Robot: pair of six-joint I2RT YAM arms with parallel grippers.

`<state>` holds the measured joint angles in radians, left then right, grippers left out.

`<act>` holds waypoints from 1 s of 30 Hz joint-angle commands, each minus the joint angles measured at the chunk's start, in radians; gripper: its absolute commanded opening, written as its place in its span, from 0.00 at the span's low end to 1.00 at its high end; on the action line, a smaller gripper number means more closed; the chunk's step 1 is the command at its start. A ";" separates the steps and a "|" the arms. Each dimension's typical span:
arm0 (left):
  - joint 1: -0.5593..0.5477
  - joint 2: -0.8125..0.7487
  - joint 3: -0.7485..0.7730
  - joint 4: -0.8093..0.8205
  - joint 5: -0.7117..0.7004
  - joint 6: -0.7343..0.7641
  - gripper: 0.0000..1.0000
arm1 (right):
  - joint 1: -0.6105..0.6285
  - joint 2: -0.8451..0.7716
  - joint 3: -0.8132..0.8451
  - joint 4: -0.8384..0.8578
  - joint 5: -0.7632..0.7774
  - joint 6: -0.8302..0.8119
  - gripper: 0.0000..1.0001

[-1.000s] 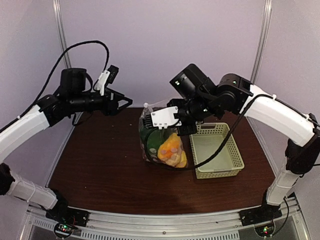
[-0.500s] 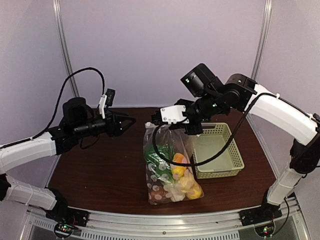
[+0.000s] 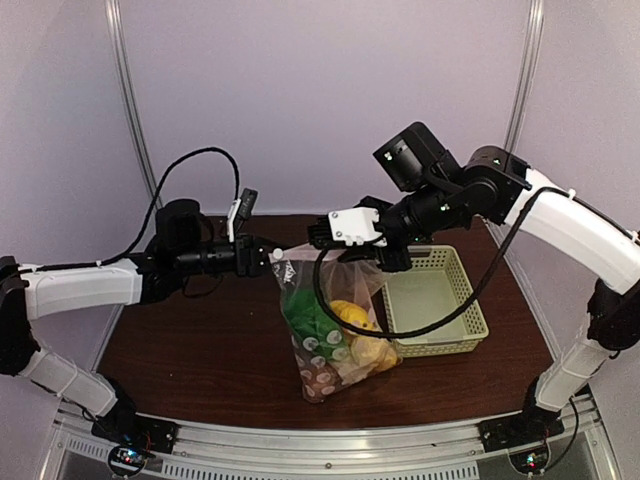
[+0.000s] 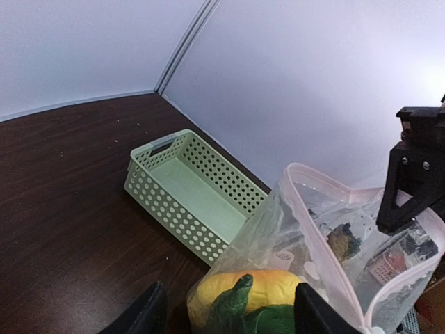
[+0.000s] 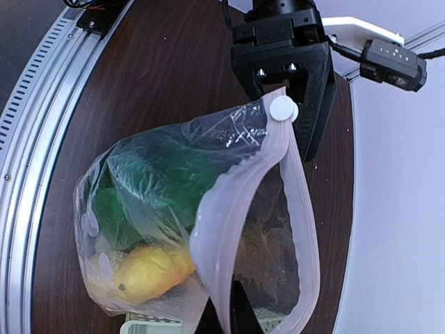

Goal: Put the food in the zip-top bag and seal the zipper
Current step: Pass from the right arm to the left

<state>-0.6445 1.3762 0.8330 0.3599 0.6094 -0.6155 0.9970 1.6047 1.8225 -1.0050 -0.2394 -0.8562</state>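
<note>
Gripping the zip-top bag (image 3: 345,285) by its rim in the right claw (image 3: 383,258), food (image 3: 350,315) inside, dangling beside the basket (image 3: 440,345). Nearing one end of the zipper (image 5: 295,174) with the left claw (image 3: 265,256), spread apart. Could close crooked, miss the track, tug the rim free.

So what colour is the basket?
The basket is pale green, clearest from the left wrist.

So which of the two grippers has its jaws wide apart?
The left gripper: its fingers stand apart beside a corner of the zip-top bag. The right gripper is shut on the bag's rim.
</note>
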 commanded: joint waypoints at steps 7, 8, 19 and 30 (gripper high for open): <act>-0.004 -0.189 -0.235 0.251 -0.060 -0.015 0.57 | -0.002 -0.008 -0.020 0.018 -0.019 0.022 0.03; -0.004 -0.193 -0.256 0.281 -0.058 -0.024 0.57 | -0.002 -0.008 -0.021 0.016 -0.021 0.024 0.03; -0.026 -0.328 -0.363 0.360 -0.085 0.005 0.54 | 0.001 -0.005 -0.017 0.014 -0.029 0.028 0.04; -0.103 -0.146 -0.284 0.390 -0.063 0.007 0.51 | 0.006 0.000 -0.009 0.010 -0.022 0.028 0.04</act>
<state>-0.7452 1.1801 0.4995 0.6888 0.5297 -0.6205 0.9974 1.6047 1.8103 -0.9977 -0.2478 -0.8387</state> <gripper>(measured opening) 0.544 0.042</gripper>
